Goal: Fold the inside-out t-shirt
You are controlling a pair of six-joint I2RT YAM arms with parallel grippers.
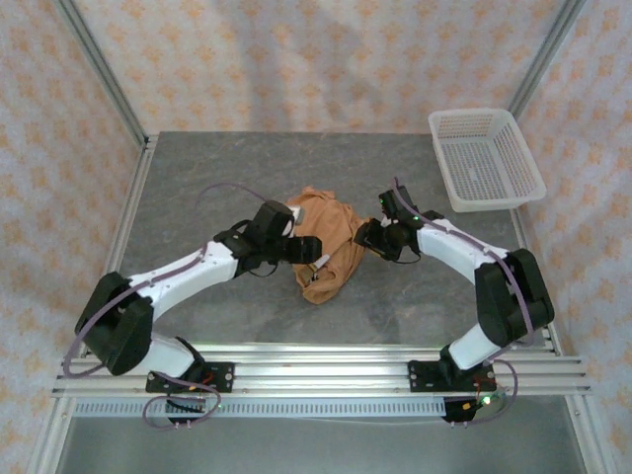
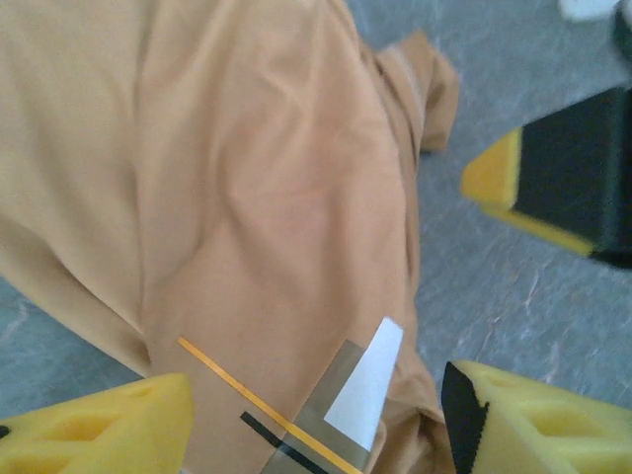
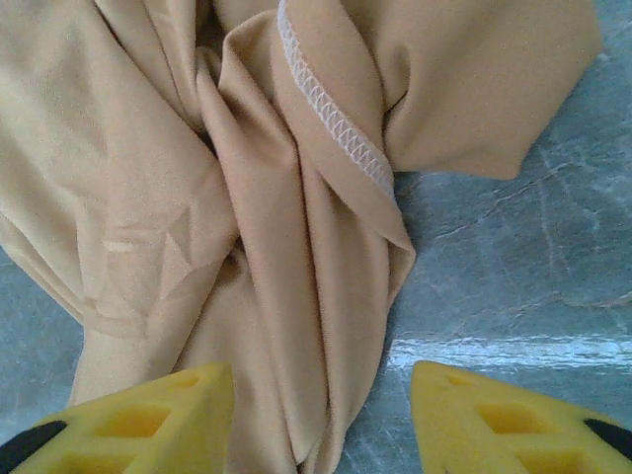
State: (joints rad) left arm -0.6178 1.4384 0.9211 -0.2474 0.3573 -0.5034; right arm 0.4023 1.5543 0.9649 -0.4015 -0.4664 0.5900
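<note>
The t-shirt (image 1: 334,237) lies in a crumpled heap near the middle of the grey table (image 1: 197,178), between the two arms. It is so bunched up that I can't tell front from back, or where the sleeves and neck run. From above, the left gripper (image 2: 316,434) reaches in from the left and covers that edge of the heap. The right gripper (image 3: 316,423) sits at the heap's right edge.

In the left wrist view the left gripper's yellow fingers (image 2: 99,425) are cut off by the bottom of the picture. They stand far apart with tan cloth lying between them, and I see no fold pinched. Whether the tips touch the cloth is hard to say. A yellow and black finger of the other arm pokes in at the upper right of that view, over bare table.

The right gripper is only half open. Its fingertips are cropped at the bottom edge, one over the cloth and one over the table, with a twisted fold running down between them.

A white label (image 2: 365,387) shows just in front of the left gripper. It is blank on the side I can see, with no writing to read. Beside it sits a small checked patch (image 2: 296,427) with an orange and a dark line, partly cut off. A white zigzag seam (image 3: 336,114) runs along one turned-over edge of the shirt.

A white mesh basket (image 1: 491,204) stands at the far right corner, well apart from the shirt.
</note>
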